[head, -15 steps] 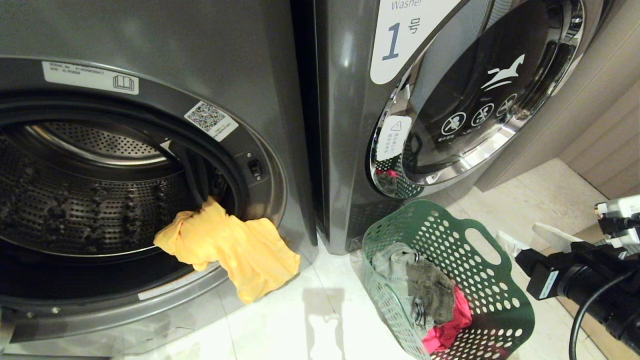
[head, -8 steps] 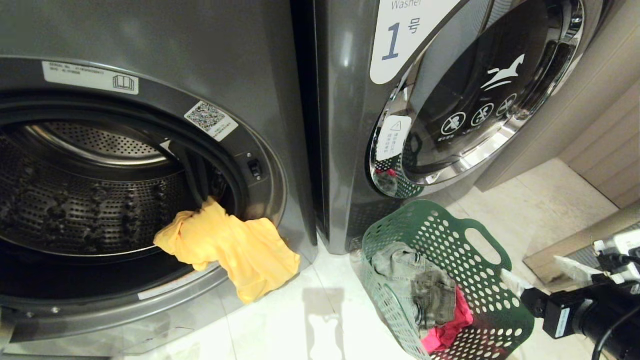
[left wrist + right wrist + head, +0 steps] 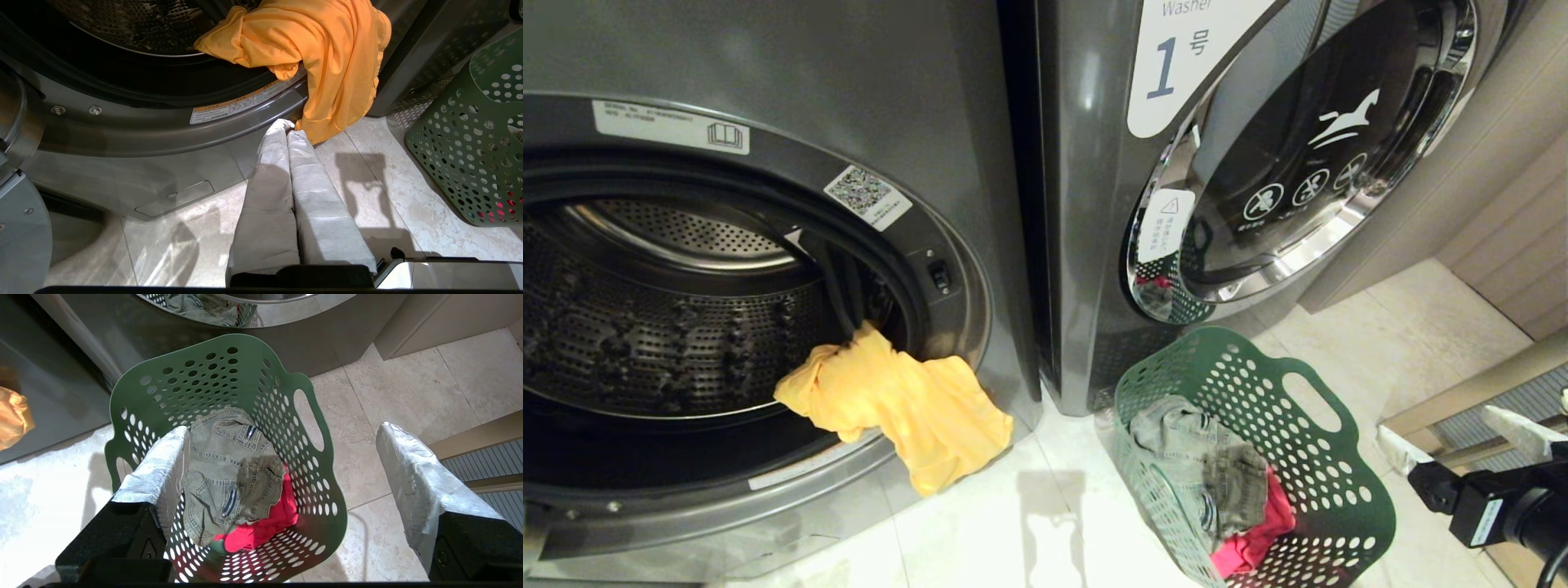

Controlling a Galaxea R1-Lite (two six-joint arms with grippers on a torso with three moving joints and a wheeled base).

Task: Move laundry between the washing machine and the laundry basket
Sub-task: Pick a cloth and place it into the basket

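Observation:
The washing machine [image 3: 849, 98] stands with its drum open. An orange-yellow garment [image 3: 907, 404] hangs over its lower rim, half in and half out. The green laundry basket [image 3: 1307, 482] sits on the floor to its right and holds an olive-grey denim garment [image 3: 1201, 465] on top of a red one [image 3: 1250, 543]. My right gripper [image 3: 1454, 437] is open and empty, just right of the basket; one finger is above the basket [image 3: 245, 375], the other above the floor. My left gripper [image 3: 288, 130] is shut and empty, low by the hem of the orange-yellow garment [image 3: 327, 53].
A second washer marked "1" [image 3: 1176, 65], its door shut, stands right behind the basket. A beige wall and a low ledge [image 3: 1486, 384] bound the right side. Pale floor tiles [image 3: 1045, 523] lie between the open washer and the basket.
My right gripper has drawn back from over the basket toward the lower right and opened wider. The olive-grey garment has settled slightly in the basket. The left arm has not moved.

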